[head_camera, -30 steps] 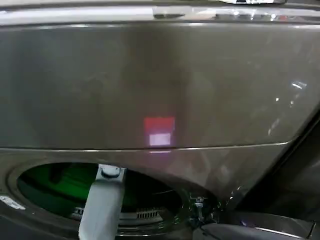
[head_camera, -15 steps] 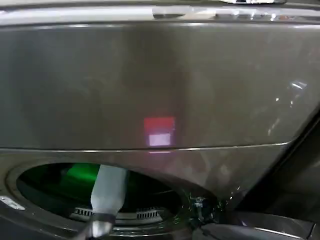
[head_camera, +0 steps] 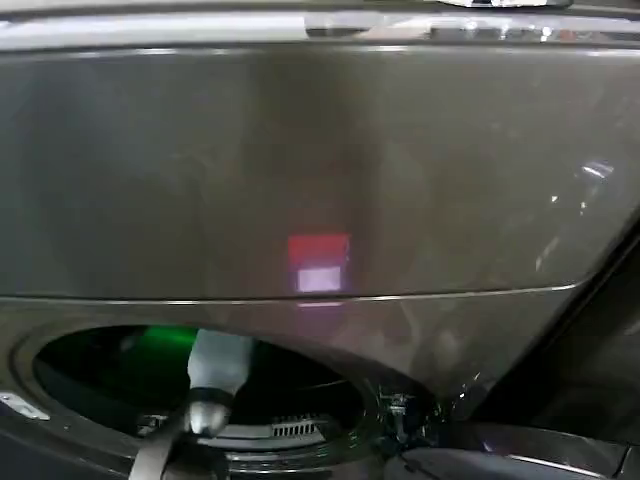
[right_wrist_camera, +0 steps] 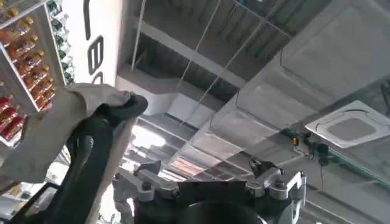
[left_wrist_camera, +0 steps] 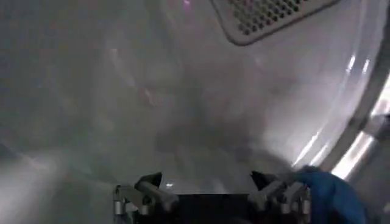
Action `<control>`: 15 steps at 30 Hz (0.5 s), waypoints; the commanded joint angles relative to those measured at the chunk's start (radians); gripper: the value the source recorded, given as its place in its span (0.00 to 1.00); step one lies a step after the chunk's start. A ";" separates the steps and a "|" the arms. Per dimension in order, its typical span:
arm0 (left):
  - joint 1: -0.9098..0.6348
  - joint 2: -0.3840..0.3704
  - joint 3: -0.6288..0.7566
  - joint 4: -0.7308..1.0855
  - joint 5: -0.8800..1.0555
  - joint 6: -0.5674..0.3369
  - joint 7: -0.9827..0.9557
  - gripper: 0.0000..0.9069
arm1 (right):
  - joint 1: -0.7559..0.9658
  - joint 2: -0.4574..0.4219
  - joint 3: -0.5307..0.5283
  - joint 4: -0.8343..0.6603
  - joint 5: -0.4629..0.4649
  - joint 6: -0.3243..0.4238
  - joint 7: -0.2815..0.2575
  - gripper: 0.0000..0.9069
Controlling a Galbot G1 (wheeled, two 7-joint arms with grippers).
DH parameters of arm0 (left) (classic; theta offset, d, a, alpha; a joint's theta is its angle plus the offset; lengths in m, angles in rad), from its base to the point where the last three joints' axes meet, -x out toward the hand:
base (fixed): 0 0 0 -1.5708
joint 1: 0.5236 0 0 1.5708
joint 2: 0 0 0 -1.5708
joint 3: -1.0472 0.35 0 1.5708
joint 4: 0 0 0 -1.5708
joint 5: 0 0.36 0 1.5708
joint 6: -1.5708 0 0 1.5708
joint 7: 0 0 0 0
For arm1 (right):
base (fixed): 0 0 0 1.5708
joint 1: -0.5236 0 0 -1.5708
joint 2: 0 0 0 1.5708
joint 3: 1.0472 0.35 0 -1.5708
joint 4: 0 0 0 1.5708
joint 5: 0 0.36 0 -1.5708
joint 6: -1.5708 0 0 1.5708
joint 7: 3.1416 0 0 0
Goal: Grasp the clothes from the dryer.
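Left gripper sits spread inside the dryer drum, the clothes just beside one finger. Swing toward that blue bundle, centre it, then close. Right gripper (parked, aimed at the ceiling) is spread too. No writing is legible on the red-and-white patch.
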 commanded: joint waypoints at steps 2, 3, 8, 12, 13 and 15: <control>-0.056 0.013 -0.020 0.084 0.274 -0.252 0.421 1.00 | -0.004 0.000 0.005 -0.001 0.002 0.001 -0.001 1.00; -0.059 0.013 -0.024 0.093 0.278 -0.272 0.440 1.00 | -0.005 -0.001 0.006 -0.003 0.002 0.002 -0.001 1.00; -0.074 0.023 -0.029 0.102 0.323 -0.309 0.559 1.00 | -0.001 -0.001 0.003 -0.001 0.000 0.001 -0.001 1.00; -0.083 0.023 -0.027 0.113 0.397 -0.299 0.592 1.00 | -0.001 0.000 0.003 -0.002 0.000 0.002 -0.003 1.00; -0.088 0.023 -0.027 0.122 0.416 -0.278 0.610 1.00 | -0.002 0.000 0.004 -0.004 0.000 0.002 -0.003 1.00; -0.092 0.024 -0.028 0.128 0.409 -0.247 0.608 1.00 | -0.003 0.000 0.005 -0.005 0.000 0.003 -0.004 1.00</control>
